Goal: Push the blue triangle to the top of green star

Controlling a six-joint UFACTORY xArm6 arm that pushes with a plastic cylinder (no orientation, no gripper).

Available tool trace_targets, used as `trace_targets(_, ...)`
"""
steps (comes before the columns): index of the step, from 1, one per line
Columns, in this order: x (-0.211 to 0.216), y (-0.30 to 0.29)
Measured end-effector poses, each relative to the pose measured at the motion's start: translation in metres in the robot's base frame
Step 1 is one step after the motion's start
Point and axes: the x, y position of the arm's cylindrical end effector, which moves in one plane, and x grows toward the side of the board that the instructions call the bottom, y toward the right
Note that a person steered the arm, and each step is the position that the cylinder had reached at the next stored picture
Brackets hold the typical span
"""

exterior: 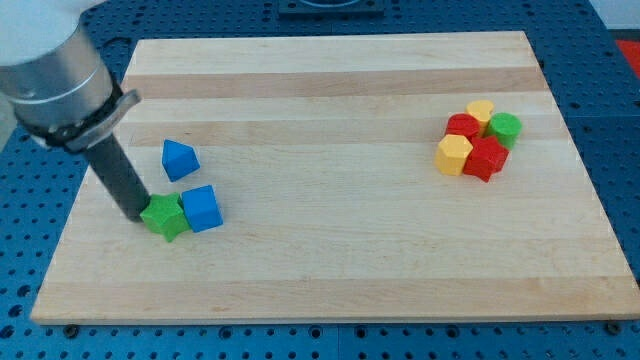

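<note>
There is no claw to open or shut here, only a dark rod whose tip (pixel 137 214) presses against the left side of the green star (pixel 164 216) on the counter (pixel 340 250). A blue cube (pixel 202 208) touches the star's right side; the blue triangle (pixel 179 159) sits just above them, apart.

Wide grey cylinder, matte, in the frame's upper left, white casing above it. Dark clamp band round its lower edge. Below that, a straight black rod, narrowing to my tip (pixel 134 215).
</note>
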Motion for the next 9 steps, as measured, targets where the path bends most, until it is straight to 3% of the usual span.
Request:
trace_targets(1, -0.082, 0.000)
trace_targets(2, -0.128, 0.026)
trace_targets(3, -0.122, 0.054)
trace_targets(5, -0.085, 0.050)
trace_targets(7, -0.075, 0.044)
trace_targets(9, -0.006, 0.044)
